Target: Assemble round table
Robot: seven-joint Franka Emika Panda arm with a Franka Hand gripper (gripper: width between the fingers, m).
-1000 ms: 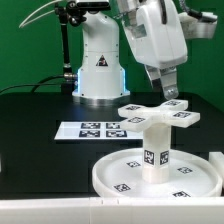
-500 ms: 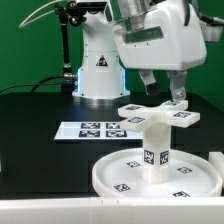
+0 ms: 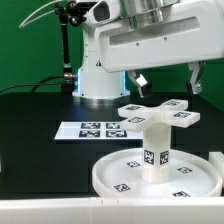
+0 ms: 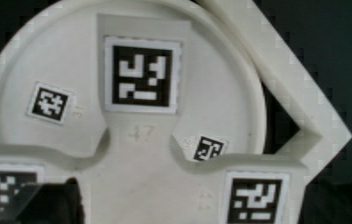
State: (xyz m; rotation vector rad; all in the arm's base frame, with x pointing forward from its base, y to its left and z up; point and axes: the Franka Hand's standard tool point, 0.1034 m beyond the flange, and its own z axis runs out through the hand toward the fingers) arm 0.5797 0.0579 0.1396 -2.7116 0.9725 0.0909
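Observation:
The round disc (image 3: 118, 176) lies at the front of the table, rim up. The short leg (image 3: 155, 146) stands upright in its middle, and the cross-shaped foot (image 3: 156, 113) sits on top of the leg. My gripper (image 3: 168, 81) hangs just above the foot, open and empty. One finger (image 3: 141, 82) is toward the exterior view's left and the other toward its right. The wrist view looks straight down on the foot (image 4: 146, 120) with the disc (image 4: 40, 70) beneath it. A finger tip shows at the bottom left of that view.
The marker board (image 3: 93, 130) lies flat on the black table behind the disc, toward the exterior view's left. The arm's white base (image 3: 100, 68) stands behind it. A green wall closes the back.
My hand has turned above the foot. The fingers, wide apart before, still stand wide apart. The disc, leg and foot have not moved.

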